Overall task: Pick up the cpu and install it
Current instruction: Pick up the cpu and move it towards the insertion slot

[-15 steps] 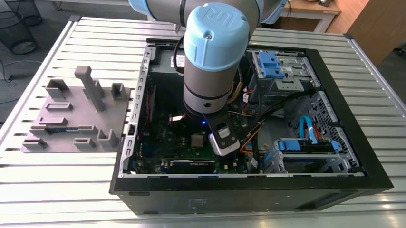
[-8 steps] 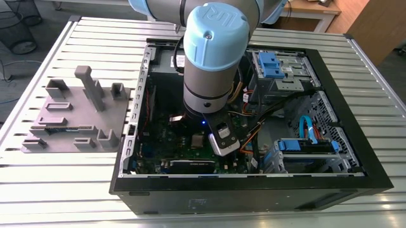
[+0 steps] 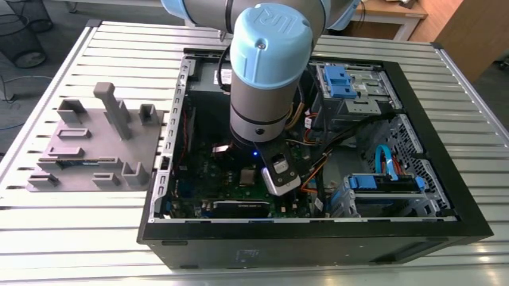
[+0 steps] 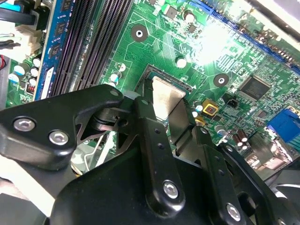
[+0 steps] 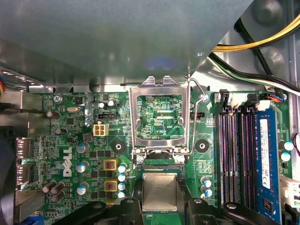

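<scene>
The cpu [image 5: 159, 191], a small square chip with a silvery-grey top, lies flat between my two black fingers [image 5: 127, 206], level with the socket's dark rim [image 4: 149, 69] on the green motherboard [image 5: 70, 140]. My gripper [image 5: 159, 202] is shut on the cpu, one finger against each side. The second wrist view shows the same grip, with the cpu [image 4: 166, 96] wedged between the fingers [image 4: 151, 136]. The socket's silver load plate [image 5: 159, 117] stands open just beyond the chip. In the exterior view, the arm [image 3: 266, 71] reaches down into the open computer case [image 3: 318, 238].
Memory slots and a blue memory stick [image 5: 265, 154] run beside the socket. Yellow and black cables [image 5: 253, 44] cross above them. Metal drive bays [image 3: 342, 80] with blue brackets fill the case's right side in the exterior view. A grey fixture block [image 3: 95, 149] sits on the slatted table at the exterior view's left.
</scene>
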### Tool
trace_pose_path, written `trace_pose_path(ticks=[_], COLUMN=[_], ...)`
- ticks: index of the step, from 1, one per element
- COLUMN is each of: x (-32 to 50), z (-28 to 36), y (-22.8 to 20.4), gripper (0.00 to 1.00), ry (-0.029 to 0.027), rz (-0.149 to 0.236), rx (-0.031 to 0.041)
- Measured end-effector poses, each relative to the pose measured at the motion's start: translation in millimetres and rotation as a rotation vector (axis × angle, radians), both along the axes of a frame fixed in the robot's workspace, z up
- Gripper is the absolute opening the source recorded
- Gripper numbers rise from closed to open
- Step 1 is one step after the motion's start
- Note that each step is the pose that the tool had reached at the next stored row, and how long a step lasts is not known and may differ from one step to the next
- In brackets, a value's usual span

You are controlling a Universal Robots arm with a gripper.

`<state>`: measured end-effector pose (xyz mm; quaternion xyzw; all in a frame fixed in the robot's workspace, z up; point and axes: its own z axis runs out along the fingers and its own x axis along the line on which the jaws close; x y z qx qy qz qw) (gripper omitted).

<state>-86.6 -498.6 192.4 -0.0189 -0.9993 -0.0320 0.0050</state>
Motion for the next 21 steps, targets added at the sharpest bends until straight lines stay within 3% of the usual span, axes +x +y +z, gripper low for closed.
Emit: trace_pose_path(ticks=[6, 10, 15, 21], x=[0.0, 0.0, 0.0, 0.1], z=[5.4, 5.4, 5.5, 5.2], y=[0.0, 0.0, 0.0, 0.0], gripper=[0.38, 0.38, 0.38, 0.38], ry=[-0.0001, -0.0057, -0.0059, -0.0059], rz=[0.0, 0.002, 0.003, -0.026], rx=[0.0002, 0.0002, 0.0001, 0.0])
